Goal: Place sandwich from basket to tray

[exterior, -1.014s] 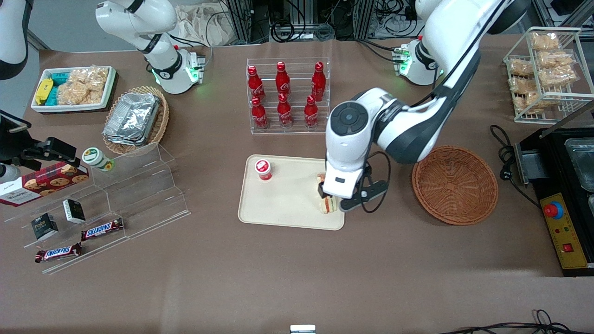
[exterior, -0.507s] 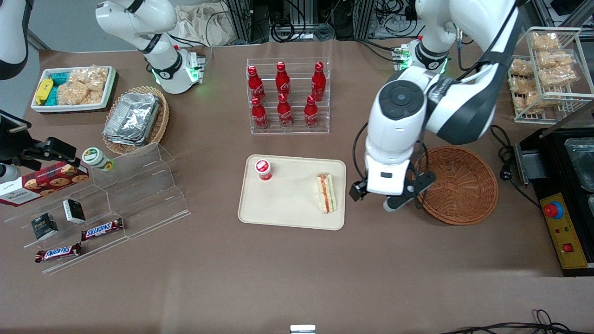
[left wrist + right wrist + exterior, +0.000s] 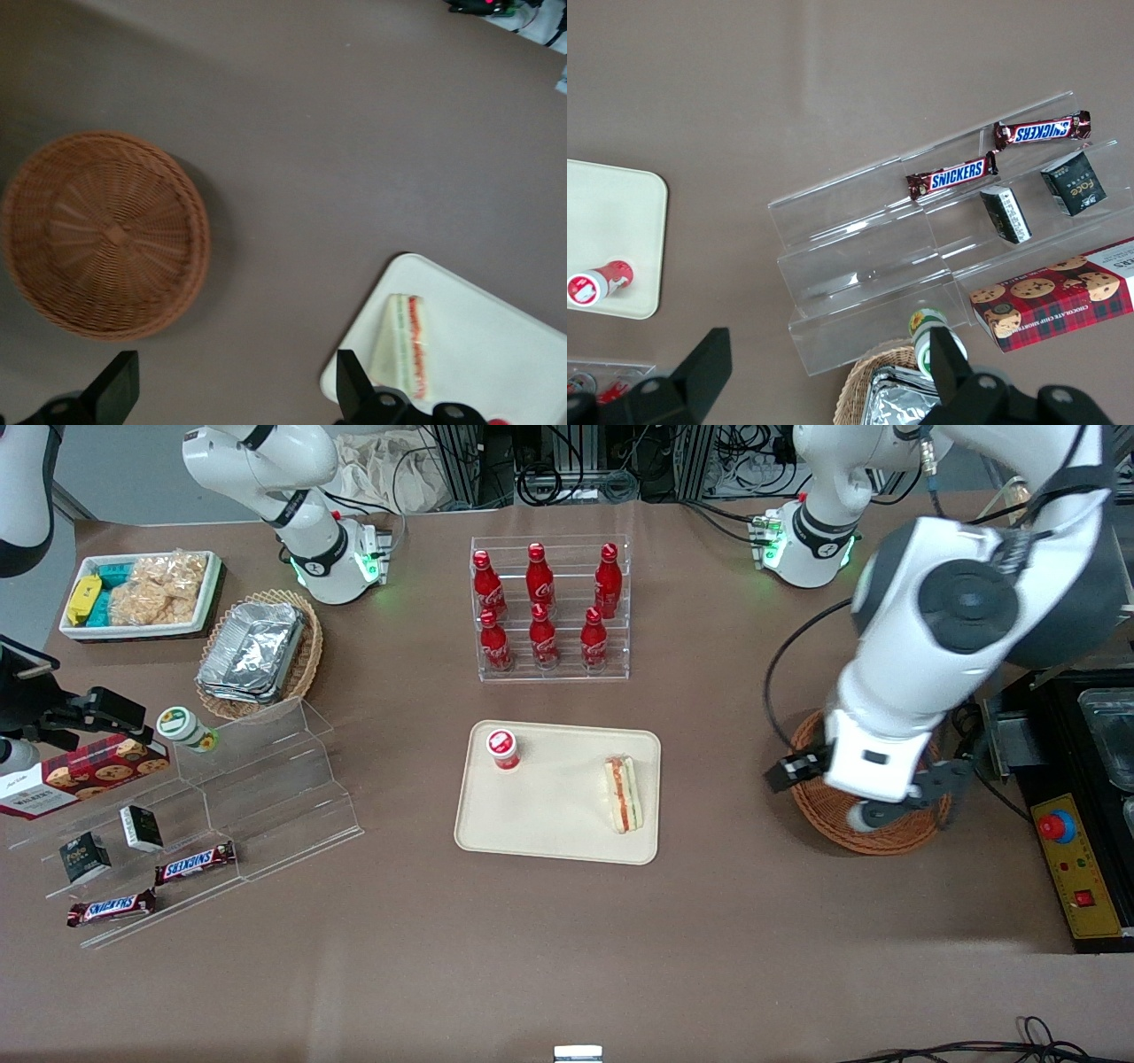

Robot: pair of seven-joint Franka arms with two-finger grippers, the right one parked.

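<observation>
On the worktop, as we log it:

Worktop (image 3: 549,957): brown surface carrying every item below.

Sandwich (image 3: 623,794): we find it lying on the tray, at the edge toward the working arm's end, red and green filling showing along one side. The wrist view (image 3: 400,343) confirms it, resting free of the arm.

Tray (image 3: 558,815): cream rectangle with rounded corners, mid-worktop; we see one corner of it in the wrist view (image 3: 478,345).

Basket (image 3: 886,841): round reddish-brown wicker bowl, well apart from the tray toward the working arm's end. We see nothing in it in the wrist view (image 3: 104,235); the front view has it largely covered by the arm.

Gripper (image 3: 864,802): raised above the basket, well apart from the sandwich. We note its jaws spread wide and holding nothing; both dark fingers (image 3: 117,387) show in the wrist view with bare worktop between them.

Small red-capped bottle (image 3: 502,748): on the tray, at the corner toward the parked arm's end.

Bottle rack (image 3: 549,607): clear stand of six red bottles, farther from the front camera than the tray.

Acrylic steps (image 3: 266,779): toward the parked arm's end, with chocolate bars (image 3: 195,862) and small boxes.
</observation>
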